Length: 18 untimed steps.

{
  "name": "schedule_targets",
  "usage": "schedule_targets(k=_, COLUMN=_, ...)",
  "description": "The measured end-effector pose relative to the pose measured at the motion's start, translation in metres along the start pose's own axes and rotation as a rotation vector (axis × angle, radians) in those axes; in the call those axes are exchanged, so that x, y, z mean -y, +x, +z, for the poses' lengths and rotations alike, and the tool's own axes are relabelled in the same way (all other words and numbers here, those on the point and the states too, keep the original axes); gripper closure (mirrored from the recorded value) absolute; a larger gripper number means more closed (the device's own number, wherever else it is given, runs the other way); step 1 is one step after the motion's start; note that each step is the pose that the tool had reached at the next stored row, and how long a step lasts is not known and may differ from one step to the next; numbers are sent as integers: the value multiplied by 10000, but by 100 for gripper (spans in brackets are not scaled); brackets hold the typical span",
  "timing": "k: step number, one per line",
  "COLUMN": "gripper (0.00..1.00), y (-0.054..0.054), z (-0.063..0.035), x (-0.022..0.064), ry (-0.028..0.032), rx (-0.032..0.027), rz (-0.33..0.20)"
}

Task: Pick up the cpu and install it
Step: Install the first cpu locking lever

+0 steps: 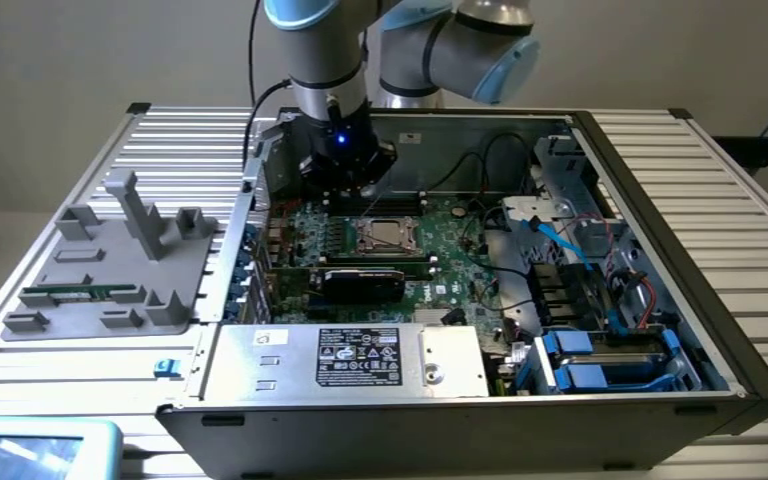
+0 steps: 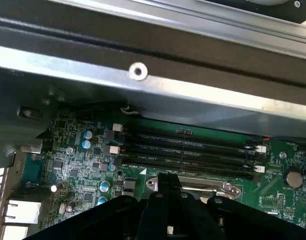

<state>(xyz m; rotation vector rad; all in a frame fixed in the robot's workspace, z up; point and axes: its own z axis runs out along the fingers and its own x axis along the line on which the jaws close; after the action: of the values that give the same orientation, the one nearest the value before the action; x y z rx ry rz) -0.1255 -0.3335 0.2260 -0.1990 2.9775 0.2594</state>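
Hovering gripper [image 1: 352,182] beside socket [image 1: 363,238], grasp state cannot tell | cpu [image 1: 387,236] seemingly seated in socket | likely light, stiff, slick, fragile underside; hold by opposite edges

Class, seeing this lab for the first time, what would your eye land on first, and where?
An open computer case dominates, lying on the slatted table. The arm reaches in from the far side, its gripper low over the green motherboard near the metal-framed socket. At the exterior view's left sits a grey fixture tray.
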Motion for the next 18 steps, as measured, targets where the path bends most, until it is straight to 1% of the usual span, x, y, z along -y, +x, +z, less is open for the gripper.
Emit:
schedule_targets(k=2, gripper=91, y=7, z=29, x=11, ry=-34, rx=4, rz=5)
schedule_targets(k=3, gripper=91, y=10, z=44, x=14, ry=-62, rx=8, rz=8)
schedule_targets(k=4, gripper=91, y=12, z=58, x=17, ry=-103, rx=14, rz=14)
schedule_targets(k=5, gripper=91, y=15, z=67, x=20, ry=-179, rx=24, rz=24)
schedule_targets(k=6, gripper=91, y=15, z=73, x=21, ry=-274, rx=39, rz=37)
schedule_targets(k=7, gripper=91, y=16, z=79, x=22, ry=-334, rx=48, rz=45)
schedule_targets(k=10, gripper=91, y=16, z=79, x=23, ry=-337, rx=45, rz=47)
schedule_targets(k=11, gripper=91, y=16, z=79, x=23, ry=-343, rx=34, rz=50)
schedule_targets(k=14, gripper=91, y=19, z=77, x=42, ry=-409, rx=-22, rz=70)
schedule_targets(k=15, gripper=91, y=21, z=75, x=56, ry=-447, rx=-38, rz=79)
schedule_targets(k=16, gripper=91, y=22, z=73, x=70, ry=-522, rx=-48, rz=93)
schedule_targets(k=17, gripper=91, y=24, z=71, x=83, ry=-629, rx=-47, rz=109)
schedule_targets(k=18, gripper=91, y=25, z=70, x=93, ry=-772, rx=-36, rz=129)
